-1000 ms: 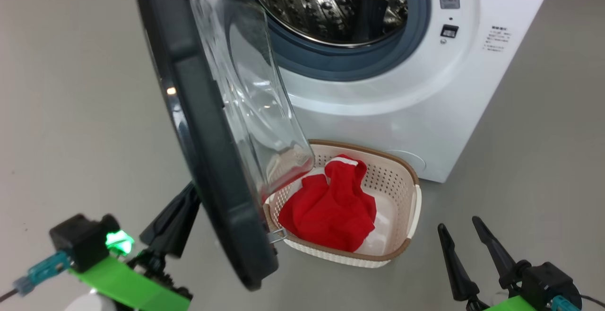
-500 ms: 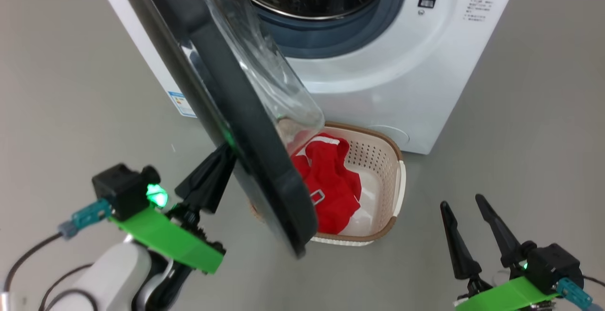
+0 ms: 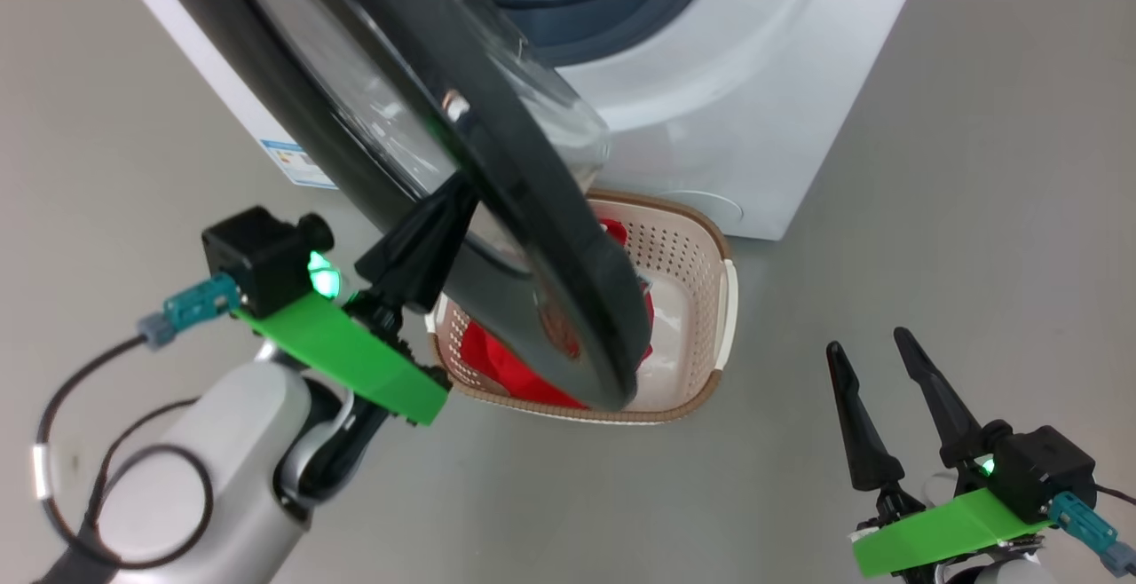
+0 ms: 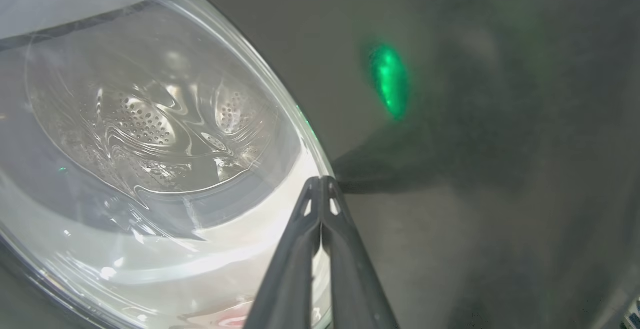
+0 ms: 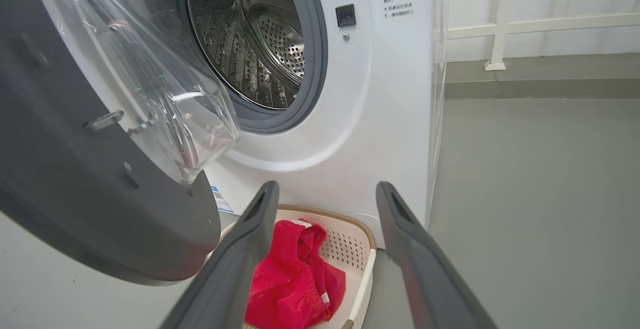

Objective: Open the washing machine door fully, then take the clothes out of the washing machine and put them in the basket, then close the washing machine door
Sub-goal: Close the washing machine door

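The washing machine door (image 3: 532,238) stands half swung over the basket (image 3: 721,300), its black rim and glass bowl (image 4: 150,134) turned toward me. My left gripper (image 3: 454,202) is shut with nothing in it, and its tips press on the door's outer face (image 4: 450,119) beside the glass. The red clothes (image 5: 290,279) lie in the basket (image 5: 367,256), partly hidden by the door in the head view. Behind them the white washing machine (image 3: 710,105) shows its steel drum (image 5: 260,44). My right gripper (image 3: 874,344) hangs open and empty, low on the right, well clear of the basket.
Bare grey floor (image 3: 976,211) spreads to the right of the washer and round the basket. A white rail (image 5: 500,29) runs along the far wall. A dark cable (image 3: 89,442) loops beside my left forearm.
The door has swung round toward the washer opening with my shut left gripper against its outer face. The head camera has shifted. The right gripper stays open.
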Controlling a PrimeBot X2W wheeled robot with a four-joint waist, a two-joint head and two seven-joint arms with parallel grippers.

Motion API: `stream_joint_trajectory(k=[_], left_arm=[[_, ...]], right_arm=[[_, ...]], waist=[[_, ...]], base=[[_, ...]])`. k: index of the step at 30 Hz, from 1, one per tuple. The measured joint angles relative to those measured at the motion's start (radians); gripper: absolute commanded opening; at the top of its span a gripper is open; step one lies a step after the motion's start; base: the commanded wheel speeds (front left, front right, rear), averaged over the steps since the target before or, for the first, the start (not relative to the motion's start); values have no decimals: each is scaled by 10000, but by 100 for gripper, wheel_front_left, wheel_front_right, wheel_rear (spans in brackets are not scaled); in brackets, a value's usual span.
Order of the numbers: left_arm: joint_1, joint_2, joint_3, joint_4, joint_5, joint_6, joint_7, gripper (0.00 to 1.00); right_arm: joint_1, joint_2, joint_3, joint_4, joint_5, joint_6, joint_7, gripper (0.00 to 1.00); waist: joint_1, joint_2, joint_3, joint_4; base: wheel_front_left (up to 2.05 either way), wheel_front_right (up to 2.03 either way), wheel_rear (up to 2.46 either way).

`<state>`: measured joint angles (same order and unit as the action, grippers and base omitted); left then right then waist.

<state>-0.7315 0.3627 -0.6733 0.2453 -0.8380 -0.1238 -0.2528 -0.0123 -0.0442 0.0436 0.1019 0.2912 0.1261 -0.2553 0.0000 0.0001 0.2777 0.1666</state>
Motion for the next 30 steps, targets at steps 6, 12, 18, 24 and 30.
stream_joint_trajectory(k=[6, 12, 18, 24, 30], left_arm=[[-825, -228, -219, 472, -113, 0, 2, 0], [-1554, -399, -274, 974, -278, -2, 0, 0], [-2283, -552, -305, 1546, -420, -4, 0, 0], [-3061, -617, -305, 2128, -437, -12, 0, 0], [-3558, -614, -161, 2602, -435, -13, -12, 0]], right_arm=[[-289, -2, 38, -6, 77, 0, 0, 100], [-475, -6, 100, -23, 151, 0, 0, 100], [-594, -12, 222, -63, 224, 0, 0, 100], [-853, -15, 293, -111, 288, 0, 0, 100], [-963, -17, 320, -171, 435, 0, 0, 100]], waist=[[0, 0, 286, -248], [0, 0, 528, -592], [0, 0, 772, -961], [0, 0, 1083, -1314], [0, 0, 1385, -1691]], base=[[0, 0, 0], [0, 0, 0], [0, 0, 0], [0, 0, 0], [0, 0, 0]])
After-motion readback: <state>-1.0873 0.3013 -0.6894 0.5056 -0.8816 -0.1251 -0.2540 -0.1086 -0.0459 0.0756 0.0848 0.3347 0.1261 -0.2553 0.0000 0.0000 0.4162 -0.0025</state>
